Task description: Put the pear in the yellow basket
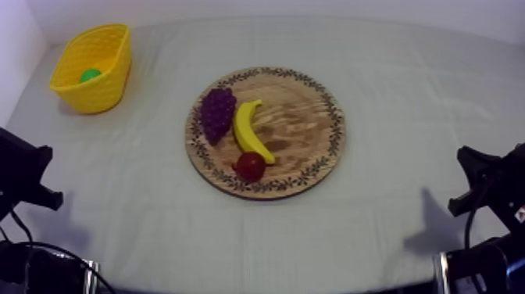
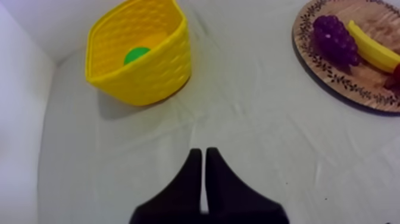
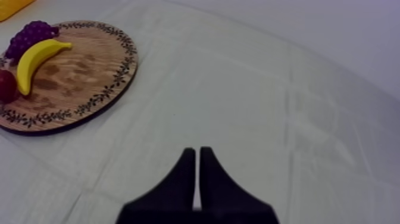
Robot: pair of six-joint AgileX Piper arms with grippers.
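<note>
Bench point(image 1: 391, 117): grey-white cloth, carrying everything I list here.
Board point(image 1: 305, 117): round, wooden, patterned rim, at mid-bench.
Basket point(image 1: 98, 90): yellow, far left corner, well apart from the board.
Left arm point(image 1: 23, 176): low at its side of the bench. Left jaws together as a narrow wedge, clamped on nothing, over bare cloth short of the basket.
Right arm point(image 1: 488, 184): low at its side. Right jaws together too, holding nothing, over cloth beside the board.
Banana point(image 1: 250, 129): on the board, between grapes and red fruit.
Grapes point(image 1: 217, 112): purple, on the board, touching the banana.
Red fruit point(image 1: 250, 165): small, near the board's front rim, against the banana's end.
Pear point(image 1: 90, 75): inside the basket; I see a green part over the wall.
</note>
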